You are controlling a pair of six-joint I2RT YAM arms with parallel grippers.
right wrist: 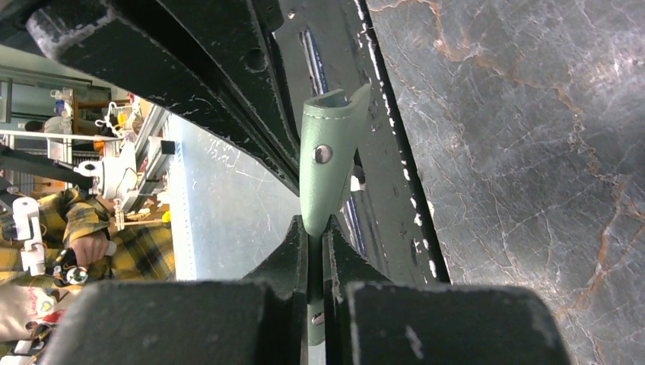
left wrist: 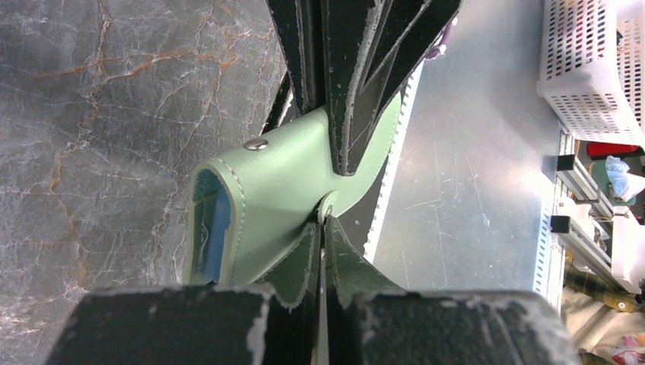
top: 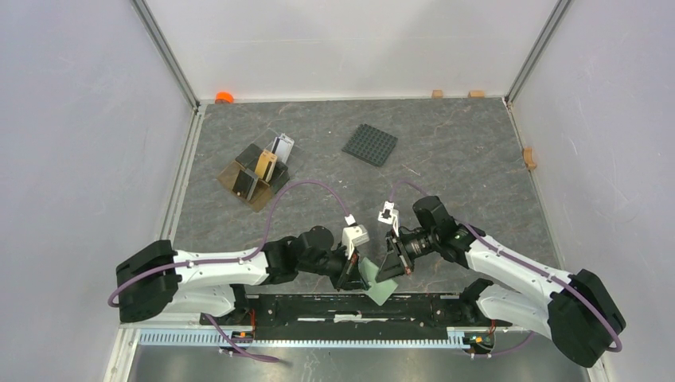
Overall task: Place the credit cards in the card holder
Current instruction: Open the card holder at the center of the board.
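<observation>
The sage-green card holder [top: 380,286] hangs between both grippers at the table's near edge. My left gripper [top: 353,274] is shut on one flap of it, and my right gripper [top: 392,267] is shut on its folded body. In the left wrist view the card holder [left wrist: 274,182] bulges open and shows its blue inside, with my left gripper [left wrist: 323,228] pinching its edge. In the right wrist view the card holder [right wrist: 327,167] stands edge-on in my right gripper [right wrist: 318,236]. The credit cards [top: 265,165] stand in a brown tray at the far left; no card is in either gripper.
The brown open tray [top: 239,177] sits at the far left of the mat. A black studded square plate [top: 370,144] lies at the far middle. An orange object [top: 224,97] sits in the back left corner. The black rail [top: 358,306] runs along the near edge.
</observation>
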